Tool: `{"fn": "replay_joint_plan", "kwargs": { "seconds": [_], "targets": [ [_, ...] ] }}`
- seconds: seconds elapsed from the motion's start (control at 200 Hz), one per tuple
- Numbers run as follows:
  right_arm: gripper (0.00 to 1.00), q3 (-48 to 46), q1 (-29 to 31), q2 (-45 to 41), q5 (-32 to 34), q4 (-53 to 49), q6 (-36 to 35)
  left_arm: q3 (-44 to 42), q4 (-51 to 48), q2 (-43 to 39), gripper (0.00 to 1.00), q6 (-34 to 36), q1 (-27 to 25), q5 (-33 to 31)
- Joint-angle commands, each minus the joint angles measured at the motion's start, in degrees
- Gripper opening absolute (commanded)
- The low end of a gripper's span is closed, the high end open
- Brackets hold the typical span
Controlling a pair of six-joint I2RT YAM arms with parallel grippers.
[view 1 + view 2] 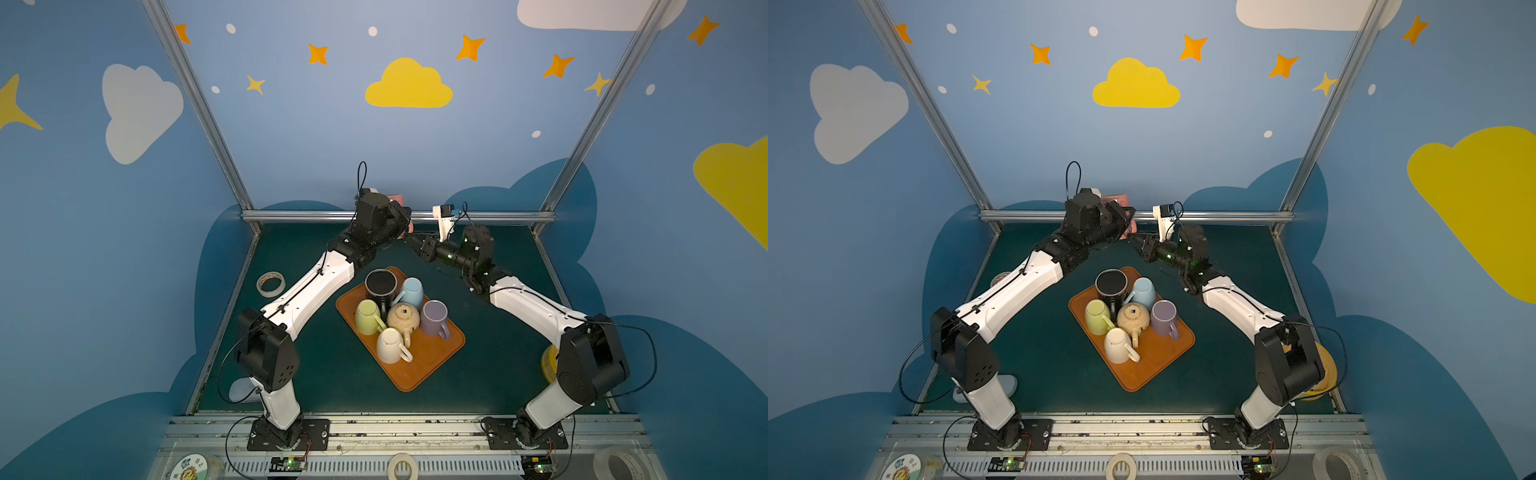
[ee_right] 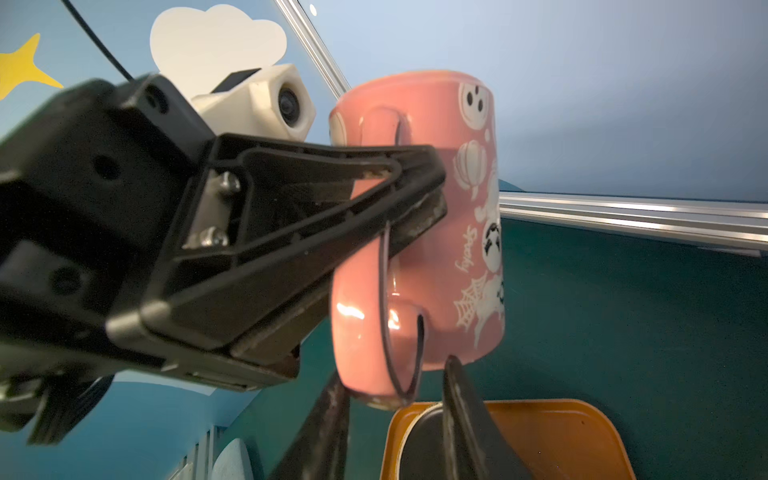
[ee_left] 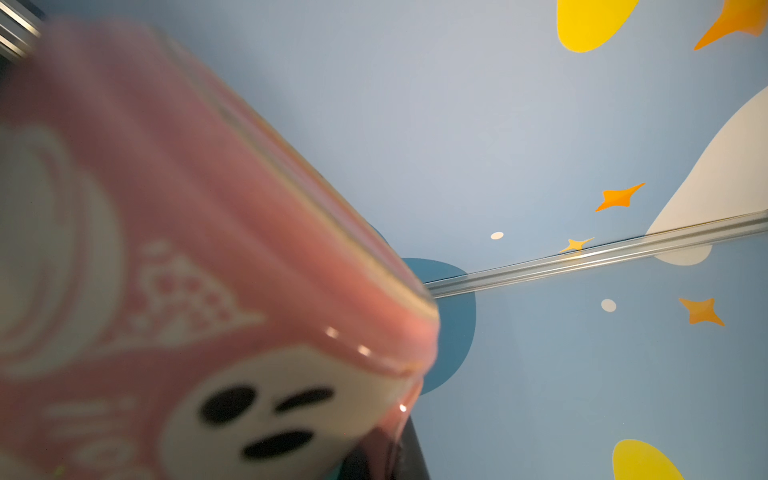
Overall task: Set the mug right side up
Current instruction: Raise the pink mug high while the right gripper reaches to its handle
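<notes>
Left gripper (image 2: pixel 434 187) is clamping pink mug (image 2: pixel 440 108) (by its handle) at tray's (image 1: pixel 428 365) twelve o'clock; right gripper (image 2: pixel 395 409) is gaping.

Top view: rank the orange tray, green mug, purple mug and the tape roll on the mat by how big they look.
1. orange tray, by far.
2. green mug and purple mug: about alike, not ranked apart.
3. tape roll, smallest, though it lies a bit farther back.
</notes>
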Motion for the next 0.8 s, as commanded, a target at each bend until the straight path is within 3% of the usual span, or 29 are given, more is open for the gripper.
{"fn": "replay_joint_plan", "kwargs": {
  "seconds": [0.0, 0.526, 0.796],
  "targets": [
    [0.33, 1.8, -0.2, 1.4, 2.1, 3.1, 1.1, 2.2, 5.8, -2.0, 0.04, 0.4, -0.7, 0.3],
    [0.28, 1.4, 0.7, 4.3, 6.4, 9.9, 2.8, 1.1, 6.2, -2.2, 0.04, -1.0, -2.5, -0.7],
    [0.16, 1.6, 1.3, 5.0, 8.7, 9.8, 2.4, 0.5, 6.4, -2.9, 0.04, -1.4, -2.9, -0.8]
  ]
}}
